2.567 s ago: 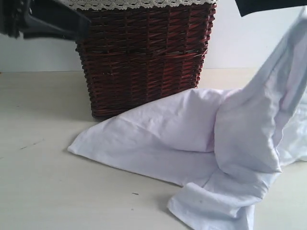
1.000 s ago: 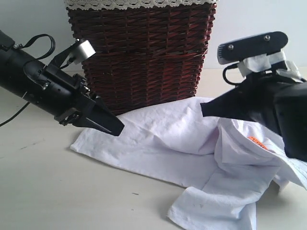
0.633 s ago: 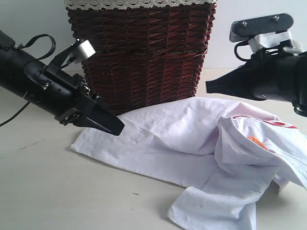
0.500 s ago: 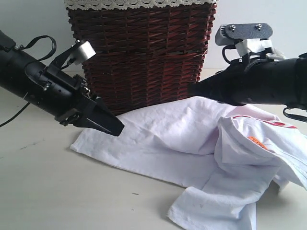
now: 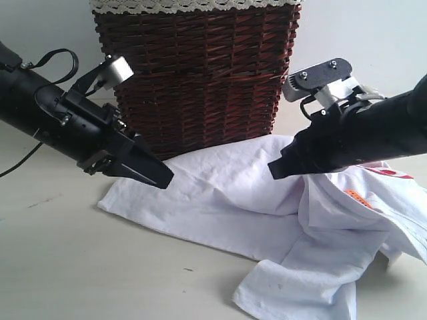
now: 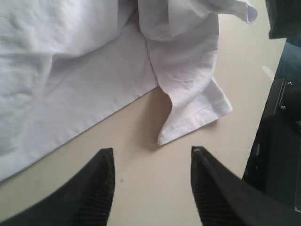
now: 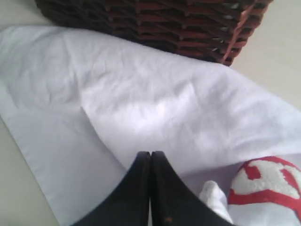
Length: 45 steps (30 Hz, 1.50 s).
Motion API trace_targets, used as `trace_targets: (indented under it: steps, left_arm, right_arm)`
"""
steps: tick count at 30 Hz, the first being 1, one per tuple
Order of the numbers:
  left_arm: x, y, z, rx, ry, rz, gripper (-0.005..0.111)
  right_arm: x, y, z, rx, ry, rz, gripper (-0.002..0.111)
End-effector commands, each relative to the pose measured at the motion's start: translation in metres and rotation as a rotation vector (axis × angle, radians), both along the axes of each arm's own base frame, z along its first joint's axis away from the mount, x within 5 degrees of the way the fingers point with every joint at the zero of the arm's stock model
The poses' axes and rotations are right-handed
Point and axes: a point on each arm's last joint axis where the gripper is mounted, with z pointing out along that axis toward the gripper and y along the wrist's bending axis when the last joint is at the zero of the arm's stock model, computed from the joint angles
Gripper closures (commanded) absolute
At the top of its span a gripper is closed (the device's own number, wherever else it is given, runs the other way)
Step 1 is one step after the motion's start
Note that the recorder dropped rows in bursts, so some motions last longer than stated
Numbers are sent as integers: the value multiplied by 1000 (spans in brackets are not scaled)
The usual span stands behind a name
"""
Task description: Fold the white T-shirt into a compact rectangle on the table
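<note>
Obscured from my exterior view: white T-shirt (image 5: 227,200), cropped right and bottom; its red lettering (image 7: 254,183), mostly folded from sight; wicker basket (image 5: 200,73), top cut off.

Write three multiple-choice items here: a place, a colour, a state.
1. Where does the white T-shirt lie, relative to the wicker basket?
A) inside it
B) on the table, in front of it
C) draped over its rim
2. What colour is the shirt's lettering?
A) red and white
B) blue
C) green
3. Which gripper stands open?
A) both
B) right only
C) left only
Answers: 1 B, cloth spreads on the tabletop at the basket's foot. 2 A, seen in the right wrist view. 3 C, the left gripper shows bare table between its fingers; the right gripper has them pressed together.
</note>
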Motion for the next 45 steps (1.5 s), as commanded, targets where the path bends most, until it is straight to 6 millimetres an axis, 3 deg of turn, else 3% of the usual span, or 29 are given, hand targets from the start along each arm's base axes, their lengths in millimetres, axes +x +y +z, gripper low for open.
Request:
trace_targets:
  steps: [1,4,6,10,12,18,23,25,30,32,38,45]
  left_arm:
    - [0,-3,0,-15,-1,9,57]
    - [0,-3,1,-19,1,12,57]
    - [0,-3,1,-19,1,12,57]
    - [0,-3,1,-23,2,14,57]
    - [0,-3,1,-23,2,14,57]
    - [0,-3,1,-25,3,16,57]
    - [-1,-3,1,-27,8,9,57]
    - [-1,-3,1,-26,7,11,57]
    - [-1,-3,1,-26,7,11,57]
    - [-1,-3,1,-26,7,11,57]
    - [-1,-3,1,-26,7,11,57]
    - [0,-3,1,-27,2,18,57]
  right_arm:
    - [-3,-4,10,-128,-49,112,108]
    - [-2,-8,12,-274,-41,209,108]
    - [2,-17,19,-382,-27,180,108]
    - [16,-46,46,-587,-37,-137,108]
    - [19,-51,58,-574,-20,-260,108]
    - [21,-23,62,-265,133,-187,108]
    - [30,-14,45,-115,285,-335,107]
    - [31,-8,35,-65,352,-334,98]
    - [32,3,22,28,446,-308,57]
    - [31,2,22,16,453,-307,48]
    - [29,-9,23,-97,441,-347,49]
    - [21,-14,54,-64,320,-370,49]
